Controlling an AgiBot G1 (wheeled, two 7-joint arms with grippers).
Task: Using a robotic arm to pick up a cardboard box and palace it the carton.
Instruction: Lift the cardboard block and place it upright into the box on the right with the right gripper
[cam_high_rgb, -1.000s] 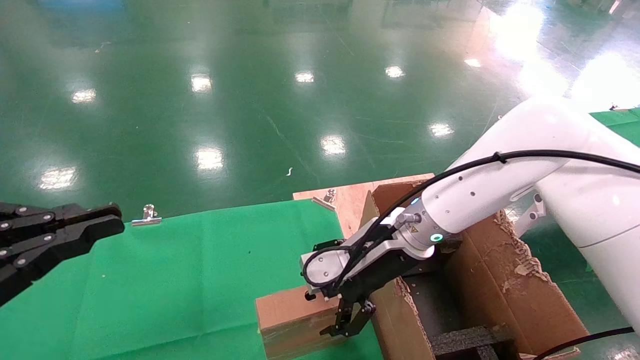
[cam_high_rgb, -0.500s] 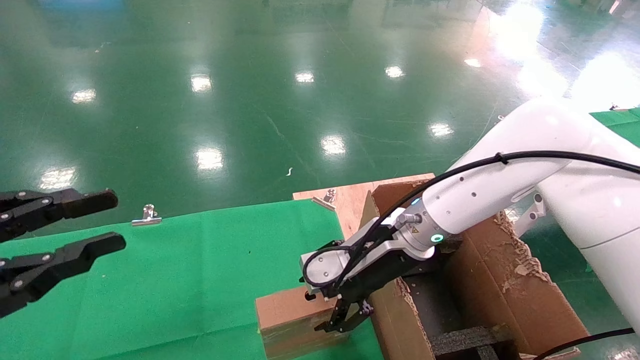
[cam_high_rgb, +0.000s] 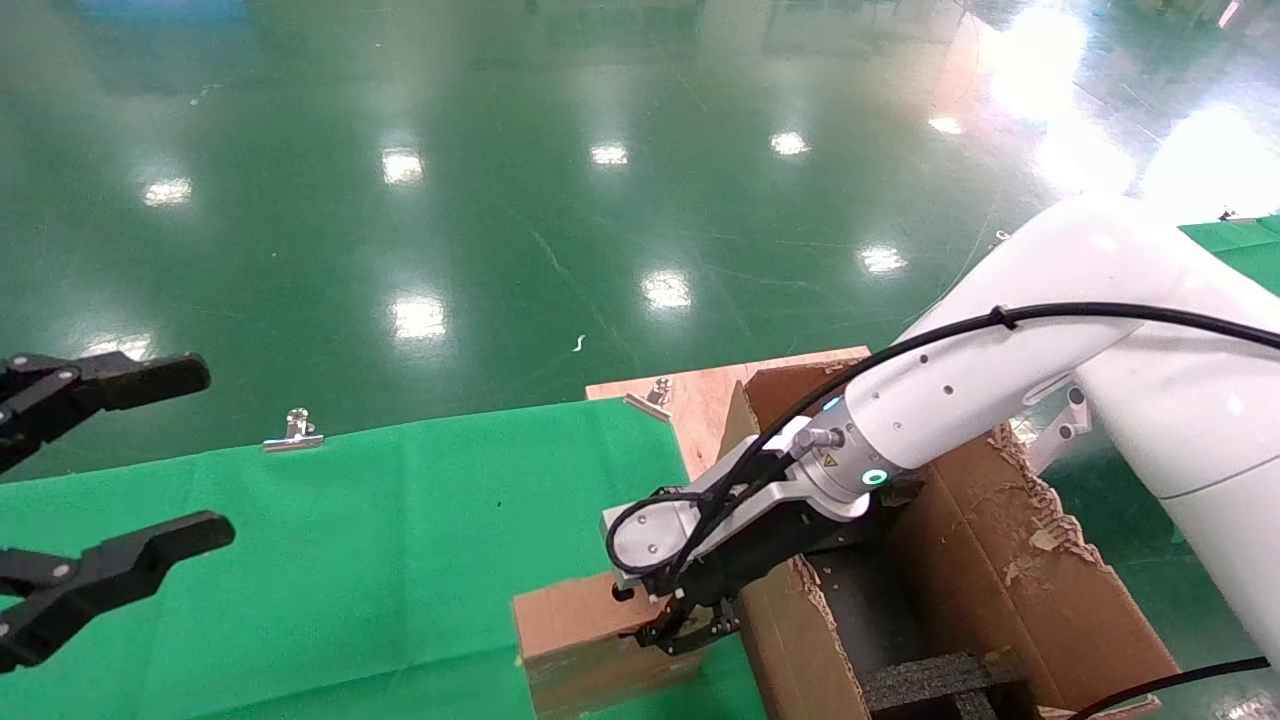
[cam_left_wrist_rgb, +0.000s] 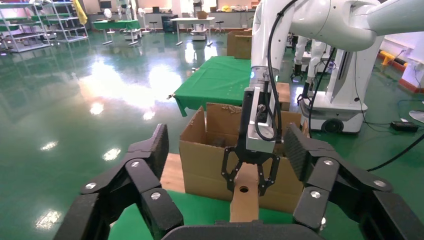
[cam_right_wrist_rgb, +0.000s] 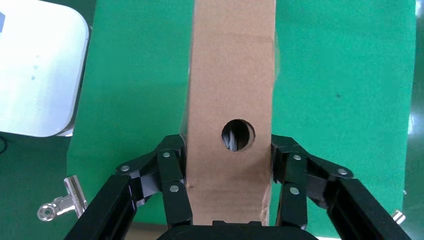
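The small brown cardboard box (cam_high_rgb: 580, 630) stands on edge on the green cloth, right beside the carton (cam_high_rgb: 1000, 560). Its top face has a round hole (cam_right_wrist_rgb: 237, 135). My right gripper (cam_high_rgb: 685, 630), on the white robotic arm (cam_high_rgb: 960, 400), reaches down over the box's near end. Its fingers are closing in on both side faces of the box (cam_right_wrist_rgb: 232, 75), but it is not yet shut on it. My left gripper (cam_high_rgb: 185, 452) hovers at the far left, wide open and empty. The left wrist view shows the box (cam_left_wrist_rgb: 245, 197) end-on, between the right gripper's fingers, with the carton (cam_left_wrist_rgb: 205, 155) behind.
Black foam inserts (cam_high_rgb: 930, 680) lie inside the carton, whose flaps are torn. A wooden board (cam_high_rgb: 690, 395) lies under the carton. Metal clips (cam_high_rgb: 293, 432) hold the green cloth (cam_high_rgb: 400, 550) at its far edge. Shiny green floor lies beyond.
My right gripper's fingers have closed in toward the box's sides. My left gripper has gone from shut to wide open.
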